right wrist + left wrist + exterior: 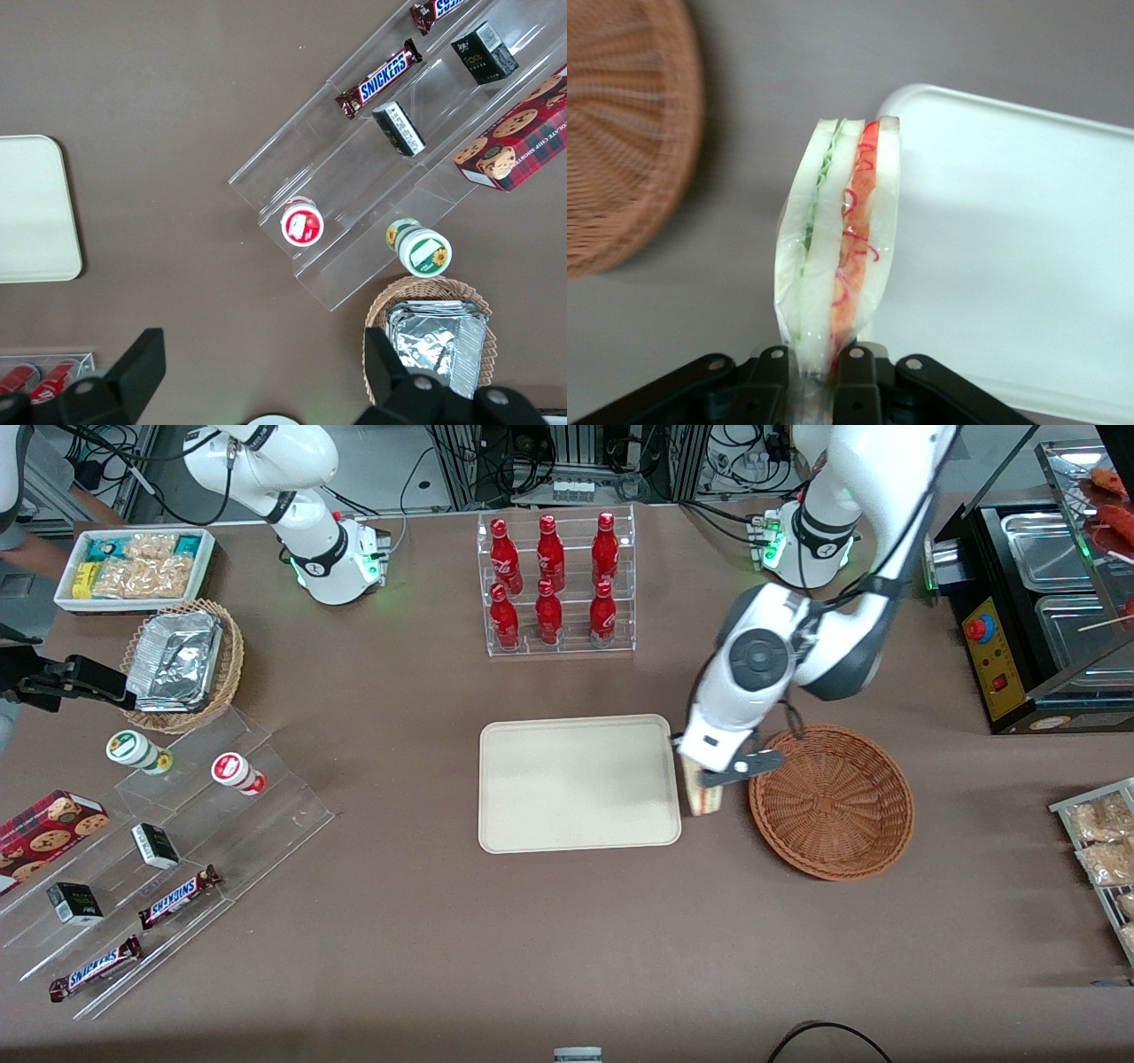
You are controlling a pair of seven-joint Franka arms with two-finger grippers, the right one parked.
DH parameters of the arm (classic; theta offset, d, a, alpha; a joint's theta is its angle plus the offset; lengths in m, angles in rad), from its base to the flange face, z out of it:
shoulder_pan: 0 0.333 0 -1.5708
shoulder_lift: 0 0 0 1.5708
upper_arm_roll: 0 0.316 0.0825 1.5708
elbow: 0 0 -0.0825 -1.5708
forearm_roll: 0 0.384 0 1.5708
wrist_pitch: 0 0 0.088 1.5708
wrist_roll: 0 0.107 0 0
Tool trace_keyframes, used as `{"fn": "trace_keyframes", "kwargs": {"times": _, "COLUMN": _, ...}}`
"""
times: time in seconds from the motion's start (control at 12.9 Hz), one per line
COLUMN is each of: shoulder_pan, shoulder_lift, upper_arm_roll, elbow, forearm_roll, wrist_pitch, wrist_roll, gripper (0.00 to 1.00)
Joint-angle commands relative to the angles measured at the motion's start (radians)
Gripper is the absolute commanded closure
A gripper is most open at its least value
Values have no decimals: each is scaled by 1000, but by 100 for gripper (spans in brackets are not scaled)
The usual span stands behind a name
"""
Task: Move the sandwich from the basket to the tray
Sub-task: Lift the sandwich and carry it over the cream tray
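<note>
Brown table (pixel 567 957): pincer (pixel 813 365) grips one sandwich (pixel 837 252).

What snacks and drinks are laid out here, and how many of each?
Red bottles in the clear rack: 6
Snickers bars: 2
Small dark boxes: 2
Round cups: 2
Cookie box: 1
Sandwich, pinched in the gripper between tray and basket: 1
Total: 14
</note>
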Motion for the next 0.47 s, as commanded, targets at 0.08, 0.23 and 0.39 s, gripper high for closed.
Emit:
{"fn": "trace_keyframes", "kwargs": {"times": 0.08, "shoulder_pan": -98, "shoulder_lift": 129, "upper_arm_roll": 15, "elbow": 178, "forearm_roll": 13, "wrist_pitch": -18, "wrist_roll": -95, "gripper": 100}}
{"fn": "trace_keyframes", "kwargs": {"times": 0.23, "shoulder_pan": -141, "shoulder_lift": 168, "upper_arm_roll": 15, "elbow": 229, "forearm_roll": 18, "wrist_pitch": -20, "wrist_roll": -140, "gripper": 100}}
{"fn": "trace_keyframes", "kwargs": {"times": 0.39, "shoulder_pan": -169, "shoulder_lift": 209, "upper_arm_roll": 16, "elbow": 277, "forearm_roll": 21, "wrist_pitch": -21, "wrist_roll": -180, "gripper": 100}}
